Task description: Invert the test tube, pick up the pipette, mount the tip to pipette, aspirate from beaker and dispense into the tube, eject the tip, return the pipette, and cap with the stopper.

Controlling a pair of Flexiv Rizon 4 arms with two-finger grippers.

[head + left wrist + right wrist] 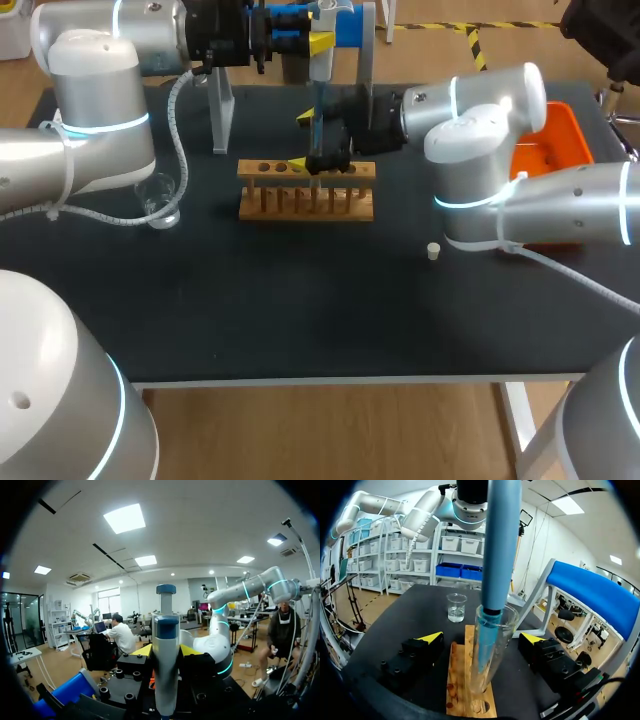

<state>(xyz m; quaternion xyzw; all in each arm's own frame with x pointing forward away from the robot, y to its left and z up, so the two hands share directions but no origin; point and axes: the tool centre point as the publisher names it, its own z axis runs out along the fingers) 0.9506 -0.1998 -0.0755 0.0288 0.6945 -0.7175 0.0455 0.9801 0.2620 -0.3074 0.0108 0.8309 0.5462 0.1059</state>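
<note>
1. Your test tube (506, 630) stands upright, mouth up, in a hole of the wooden rack (457, 680). The rack sits about midway along the bench (300, 320), nearer its back edge than its front.
2. Look into the tube: the blue tip (481, 655) on the end of the pipette (502, 545) passes down through the mouth and reaches well inside the glass.
3. Your left claw (166, 652) is clamped on the pipette's body, a yellow-tipped finger pressed to each side. It holds the pipette upright above the rack.
4. Your right claw (482, 638) is down at the rack with its fingers spread, one on either side of the tube. On one side the rack shows through the gap between finger and glass, so it is not gripping.
5. The beaker (160, 198), with clear liquid in it, stands toward the bench's left edge, apart from the rack.
6. The small white stopper (433, 251) lies on the bench on the rack's right side and nearer the front edge, close under your right arm.
7. The blue-topped pipette stand (350, 30) is at the back edge behind the rack, and the orange tray (560, 130) sits by the right edge.
</note>
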